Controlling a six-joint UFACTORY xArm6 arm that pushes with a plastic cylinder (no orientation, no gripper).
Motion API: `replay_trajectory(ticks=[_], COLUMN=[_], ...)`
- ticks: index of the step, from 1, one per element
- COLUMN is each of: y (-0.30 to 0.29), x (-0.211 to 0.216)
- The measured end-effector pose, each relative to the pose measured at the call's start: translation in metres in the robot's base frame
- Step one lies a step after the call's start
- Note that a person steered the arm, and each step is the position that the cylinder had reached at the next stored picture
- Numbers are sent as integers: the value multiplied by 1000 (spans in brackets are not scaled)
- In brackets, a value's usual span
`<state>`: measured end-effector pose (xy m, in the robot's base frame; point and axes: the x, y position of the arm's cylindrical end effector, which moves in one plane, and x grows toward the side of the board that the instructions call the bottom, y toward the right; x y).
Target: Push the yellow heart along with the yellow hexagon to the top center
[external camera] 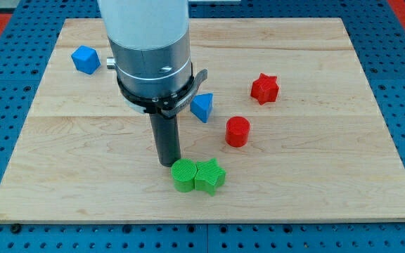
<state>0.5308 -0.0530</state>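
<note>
Camera view: our tip [169, 162] sits on the desk [315, 190], just up-left of two touching green blocks [198, 176]. We have no gripper, only a rod. We see no yellow blocks.

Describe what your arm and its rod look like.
My arm is a wide white cylinder ending in a silver-grey metal collar with a black clamp ring beneath it. From that hangs a straight dark rod, round and plain, down to my tip. No cables show.
</note>
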Motion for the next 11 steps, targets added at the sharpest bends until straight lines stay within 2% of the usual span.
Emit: replay_trajectory(ticks=[3, 7, 8, 9, 10, 11], y=[-8, -23, -8, 37, 85, 116], x=[-1, -115, -145, -168, -173, -157])
